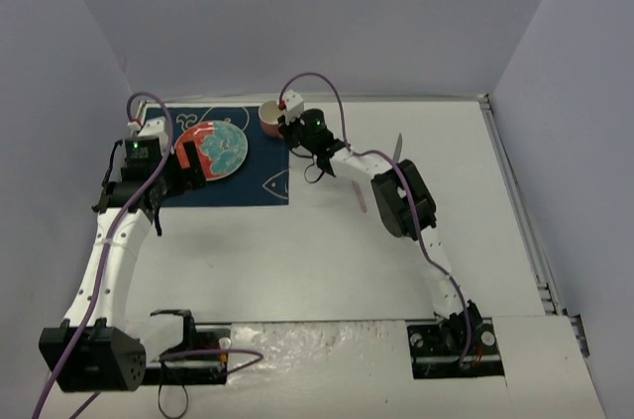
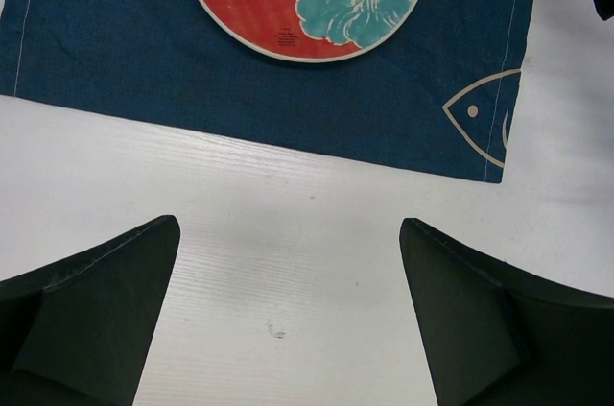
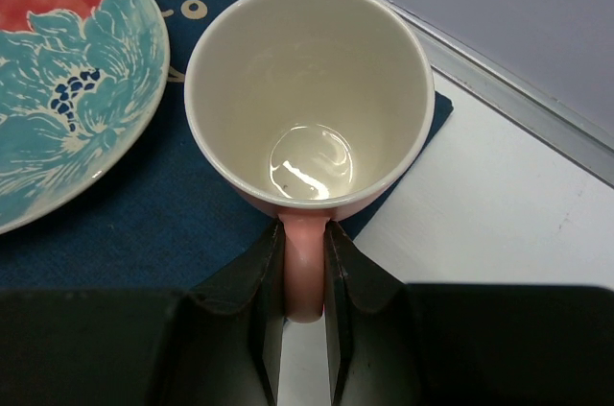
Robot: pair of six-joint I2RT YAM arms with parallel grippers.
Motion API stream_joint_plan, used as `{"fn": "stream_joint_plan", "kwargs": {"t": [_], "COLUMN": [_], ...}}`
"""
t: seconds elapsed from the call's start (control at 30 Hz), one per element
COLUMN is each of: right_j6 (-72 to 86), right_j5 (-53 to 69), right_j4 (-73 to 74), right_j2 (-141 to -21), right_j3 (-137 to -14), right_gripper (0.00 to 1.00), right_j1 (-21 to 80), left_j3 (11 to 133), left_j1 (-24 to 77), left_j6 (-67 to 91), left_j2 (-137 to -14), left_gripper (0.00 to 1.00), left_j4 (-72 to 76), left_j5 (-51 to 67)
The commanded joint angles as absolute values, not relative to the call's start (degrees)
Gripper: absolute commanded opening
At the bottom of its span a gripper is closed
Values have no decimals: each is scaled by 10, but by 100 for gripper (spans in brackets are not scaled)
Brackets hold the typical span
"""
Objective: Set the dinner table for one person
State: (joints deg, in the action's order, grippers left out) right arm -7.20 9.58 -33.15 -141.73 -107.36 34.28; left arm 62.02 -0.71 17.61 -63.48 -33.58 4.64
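Note:
The white dinner table (image 1: 297, 261) carries a dark blue placemat (image 1: 260, 173) with a red and teal flowered plate (image 1: 223, 147) on it. A pink mug (image 3: 307, 89) with a cream inside stands upright and empty over the mat's far right corner, just right of the plate (image 3: 67, 89). My right gripper (image 3: 304, 233) is shut on the mug's handle, one finger on each side. In the top view that gripper (image 1: 287, 129) is beside the mug (image 1: 269, 116). My left gripper (image 2: 288, 233) is open above bare tabletop, just short of the mat's edge (image 2: 288, 108), with nothing between its fingers.
A thin grey utensil (image 1: 398, 148) lies on the table behind the right arm's elbow, and a small pinkish piece (image 1: 360, 197) lies close to that arm. A metal rail (image 1: 515, 191) runs along the table's right edge. Grey walls enclose the back and sides.

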Motion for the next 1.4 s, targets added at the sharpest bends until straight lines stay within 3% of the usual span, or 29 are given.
{"fn": "stream_joint_plan", "kwargs": {"t": [0.0,0.9,1.37], "right_j6": [-82,-91,-93], "right_j5": [77,77,75], "right_j4": [-452,-472,-475], "right_j2": [-1391,-1439,-1437], "right_j3": [-1133,-1172,-1167], "right_gripper": [0,0,35], "right_j1": [346,346,345], "left_j3": [631,632,632], "left_j1": [-7,-7,-7], "left_j6": [178,174,174], "left_j2": [-632,-635,-635], "left_gripper": [97,97,97], "left_j4": [-313,-317,-317], "left_j5": [44,39,39]}}
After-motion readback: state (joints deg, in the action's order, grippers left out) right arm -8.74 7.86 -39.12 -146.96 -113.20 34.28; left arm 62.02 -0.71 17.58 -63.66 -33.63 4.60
